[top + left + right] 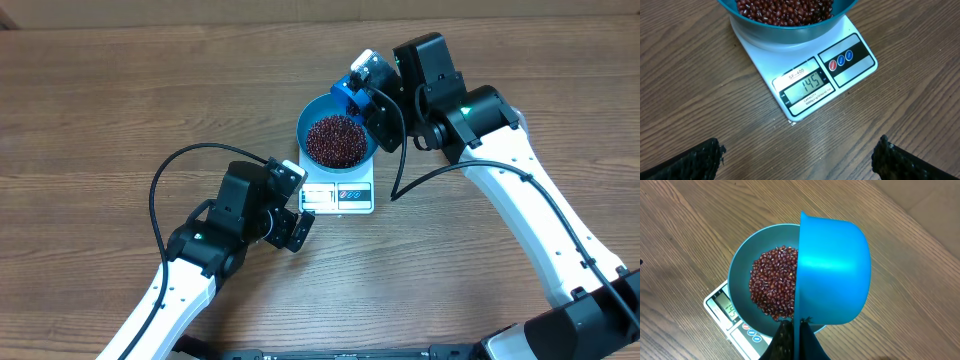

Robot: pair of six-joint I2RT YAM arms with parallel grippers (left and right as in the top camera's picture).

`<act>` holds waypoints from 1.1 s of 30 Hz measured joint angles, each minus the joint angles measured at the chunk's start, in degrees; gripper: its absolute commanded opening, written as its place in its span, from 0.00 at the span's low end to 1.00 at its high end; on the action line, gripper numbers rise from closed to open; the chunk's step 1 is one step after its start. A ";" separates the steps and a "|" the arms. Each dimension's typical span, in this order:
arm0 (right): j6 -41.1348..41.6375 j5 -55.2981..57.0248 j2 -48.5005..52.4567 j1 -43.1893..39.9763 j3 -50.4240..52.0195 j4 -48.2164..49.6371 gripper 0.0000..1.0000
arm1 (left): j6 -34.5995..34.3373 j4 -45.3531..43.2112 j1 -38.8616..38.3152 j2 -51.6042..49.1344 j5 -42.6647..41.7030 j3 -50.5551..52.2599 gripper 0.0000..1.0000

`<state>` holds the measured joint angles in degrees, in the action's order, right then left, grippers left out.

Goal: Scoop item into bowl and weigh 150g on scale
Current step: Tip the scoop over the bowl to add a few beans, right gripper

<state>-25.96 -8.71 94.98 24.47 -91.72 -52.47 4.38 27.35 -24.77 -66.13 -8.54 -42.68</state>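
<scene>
The beans [772, 287] are uniform dark maroon. The bowl [740, 272] is teal-blue. The scoop [832, 275] at the right jaws is plain bright blue. The scale [765, 55] ahead of the black left jaws is white. Its display [807, 85] is grey-green with black digits, and its panel [855, 67] is black with red and blue buttons [841, 60]. The counter [700, 100] is brown wood grain.

White tubular links [530, 212] join black boxy joint housings [240, 200], with looping black cables [153, 200] and the left gripper's [797, 155] rough black fingers [692, 162].

On the scale [762, 57], the display [807, 86] reads 145, the label [796, 74] just above it says SF-400, and the tiny line [816, 97] below starts CAPACITY, the rest too small to read.
</scene>
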 measured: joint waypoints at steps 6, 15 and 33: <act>-1.55 -0.02 0.00 0.00 0.00 0.37 0.04 | 0.00 0.00 0.00 0.00 0.00 0.00 1.00; -3.39 -0.02 0.00 0.00 0.00 0.57 0.04 | 0.00 0.00 0.00 0.00 0.00 0.00 1.00; 1.09 -0.85 0.00 0.00 0.00 -0.24 0.04 | 0.00 0.00 0.00 0.00 0.00 0.00 1.00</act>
<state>-24.86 -9.56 94.98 24.47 -91.72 -52.71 4.38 27.35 -24.77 -66.13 -8.54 -42.68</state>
